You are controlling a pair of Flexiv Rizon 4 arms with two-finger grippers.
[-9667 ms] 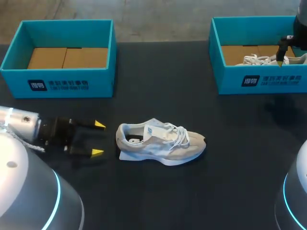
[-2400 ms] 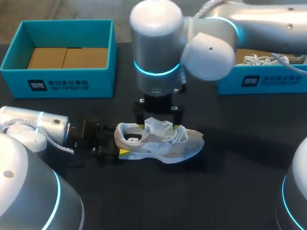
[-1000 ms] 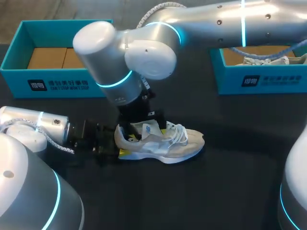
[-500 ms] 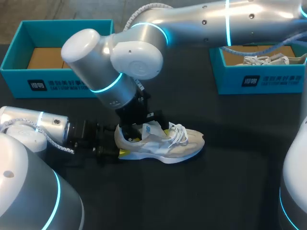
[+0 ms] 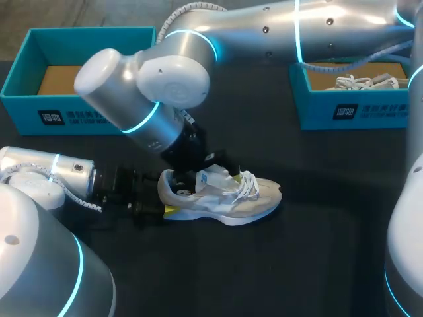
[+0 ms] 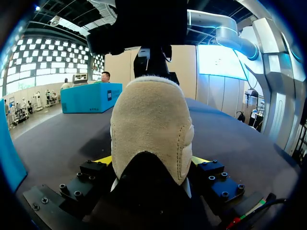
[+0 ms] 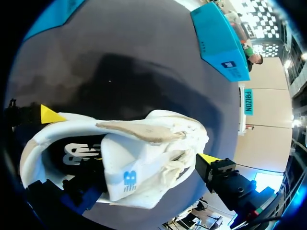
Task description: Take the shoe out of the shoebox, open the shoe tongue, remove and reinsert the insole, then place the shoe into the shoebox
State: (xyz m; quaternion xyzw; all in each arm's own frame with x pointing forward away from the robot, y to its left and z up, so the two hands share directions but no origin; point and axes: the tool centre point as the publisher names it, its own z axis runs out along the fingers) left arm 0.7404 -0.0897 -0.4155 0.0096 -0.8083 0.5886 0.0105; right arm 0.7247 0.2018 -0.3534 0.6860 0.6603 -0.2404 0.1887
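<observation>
My right arm point(image 5: 264, 30) has swung lower and further across in the last half second. It brings my right hand point(image 5: 201, 170) down at the mouth of the shoe point(image 5: 221, 197), which has not shifted on the surface point(image 5: 317, 251). That hand is open, its yellow tips spread wide apart.

My left hand point(image 6: 150, 162) is clamped on the heel point(image 6: 151, 124), one yellow tip pressed to each side, and pins the shoe lying on its sole between the two boxes.

I judge the task roughly a third done. The shoe is out, and the tongue point(image 7: 120, 172) stands lifted clear of the opening. The insole point(image 7: 76, 153) still lies flat inside, so pulling it, refitting it and boxing the shoe remain.

The heel is napped beige suede, rounded and stiff-looking. The tongue is thick, padded white fabric. The laces point(image 5: 246, 185) are loose white cord. The insole is thin, dark and printed, and probably floppy. The left shoebox point(image 5: 92, 112) is teal card with a bare brown floor. The right shoebox point(image 5: 370, 109) holds a second shoe point(image 5: 360, 82).
</observation>
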